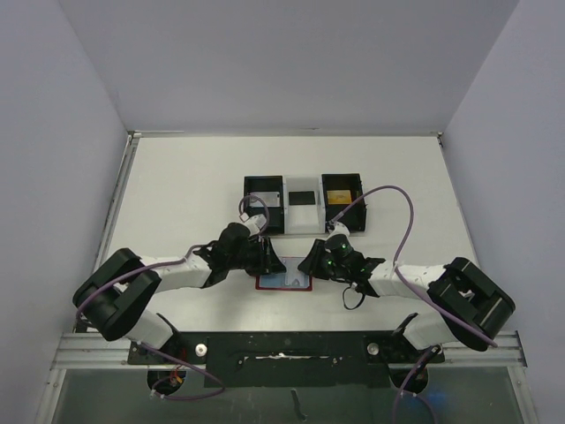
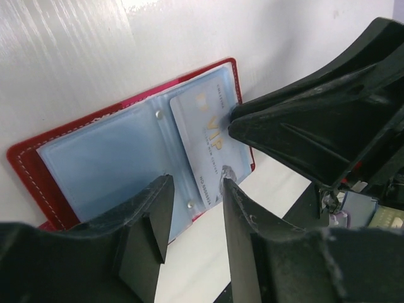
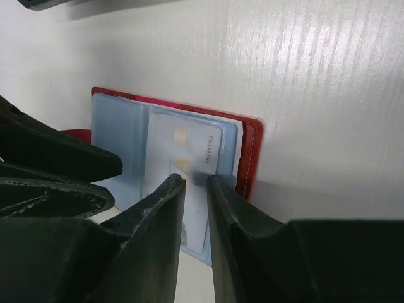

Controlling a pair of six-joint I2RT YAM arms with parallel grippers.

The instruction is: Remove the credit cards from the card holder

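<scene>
The red card holder (image 1: 284,282) lies open on the table between both grippers, its blue-grey sleeves (image 2: 95,161) facing up. A pale credit card (image 2: 202,136) marked VIP sits in the right-hand sleeve. My right gripper (image 3: 196,180) has its jaws a narrow gap apart, tips resting on that card (image 3: 183,148) near the holder's red edge (image 3: 250,151). Its fingers (image 2: 303,126) also reach in from the right in the left wrist view. My left gripper (image 2: 196,184) is open over the holder's near edge, with part of the sleeve and the card's lower edge between its fingers.
A three-compartment tray (image 1: 303,228) stands behind the holder. Its white middle bin holds a black card (image 1: 303,198), and its right black bin holds a gold card (image 1: 339,193). White walls close in the table on three sides.
</scene>
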